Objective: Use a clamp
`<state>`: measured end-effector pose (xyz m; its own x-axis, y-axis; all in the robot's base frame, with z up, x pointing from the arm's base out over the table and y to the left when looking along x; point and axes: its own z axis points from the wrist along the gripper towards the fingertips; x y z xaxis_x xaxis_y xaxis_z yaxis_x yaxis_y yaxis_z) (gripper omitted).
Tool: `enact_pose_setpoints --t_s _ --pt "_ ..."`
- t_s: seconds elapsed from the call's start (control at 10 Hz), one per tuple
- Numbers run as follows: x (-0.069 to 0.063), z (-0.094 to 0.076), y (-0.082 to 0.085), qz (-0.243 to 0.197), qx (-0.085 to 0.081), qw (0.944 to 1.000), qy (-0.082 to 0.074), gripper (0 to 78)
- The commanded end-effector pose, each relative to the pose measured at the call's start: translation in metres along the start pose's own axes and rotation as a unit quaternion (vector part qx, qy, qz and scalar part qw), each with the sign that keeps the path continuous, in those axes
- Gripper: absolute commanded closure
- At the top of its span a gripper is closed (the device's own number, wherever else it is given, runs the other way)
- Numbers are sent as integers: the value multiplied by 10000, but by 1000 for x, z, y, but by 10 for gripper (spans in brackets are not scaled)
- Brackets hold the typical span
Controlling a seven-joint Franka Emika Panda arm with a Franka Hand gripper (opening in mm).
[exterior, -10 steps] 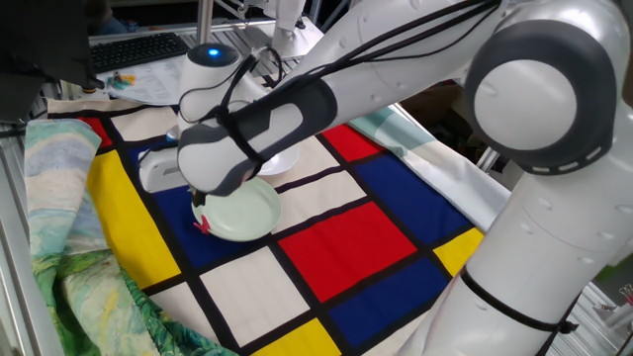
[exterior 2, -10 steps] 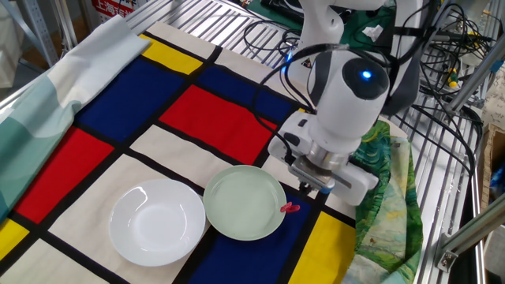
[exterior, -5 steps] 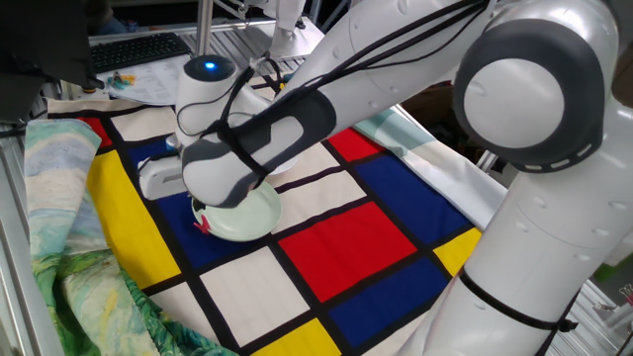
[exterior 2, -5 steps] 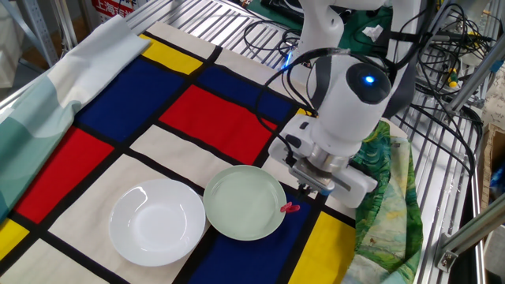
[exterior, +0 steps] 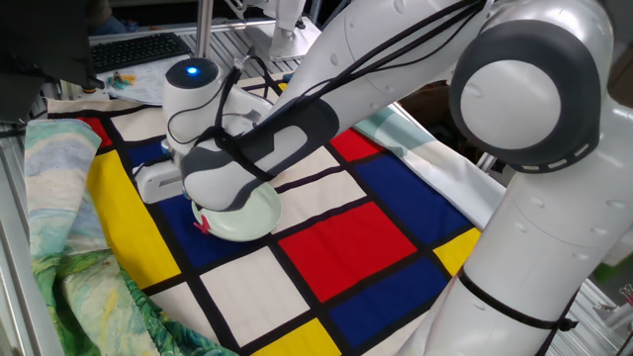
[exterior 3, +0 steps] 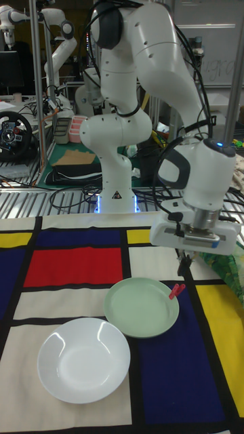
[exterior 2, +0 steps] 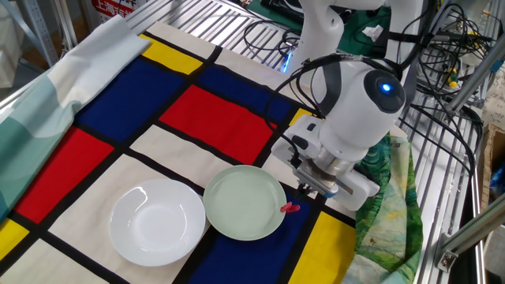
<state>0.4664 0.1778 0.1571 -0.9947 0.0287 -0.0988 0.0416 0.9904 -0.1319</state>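
The clamp (exterior 2: 289, 208) is a tiny red-pink clip sitting at the rim of the pale green bowl (exterior 2: 246, 202), on the side nearest the arm. The tall fixed view shows the clamp (exterior 3: 176, 291) on the right rim of the green bowl (exterior 3: 141, 306). My gripper (exterior 3: 182, 266) hangs just above the clamp, a small gap apart. Its black fingers (exterior 2: 304, 188) point down, and their spacing is too small and shadowed to read. In one fixed view the wrist covers the fingers, while the clamp (exterior: 204, 223) shows red beside the green bowl (exterior: 249, 214).
A white bowl (exterior 2: 156, 221) touches the green bowl's left side. A green patterned cloth (exterior 2: 388, 197) is bunched along the table's edge under the arm, and a pale teal cloth (exterior 2: 47, 87) lies at the opposite side. Cables (exterior 2: 268, 35) lie on the metal rack behind.
The wrist has tilted and drifted slightly away from the bowls, toward the table's edge. The clamp and both bowls have stayed where they were.
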Motion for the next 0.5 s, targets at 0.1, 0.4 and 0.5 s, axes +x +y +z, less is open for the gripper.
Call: enact_pose_setpoints --t_s 0.1,0.4,0.5 --pt "-1 -1 0 -148 -39 9997 199 776" --pt "-1 -1 0 -654 62 9978 122 776" --pt "-1 -1 0 -694 88 9975 134 776"
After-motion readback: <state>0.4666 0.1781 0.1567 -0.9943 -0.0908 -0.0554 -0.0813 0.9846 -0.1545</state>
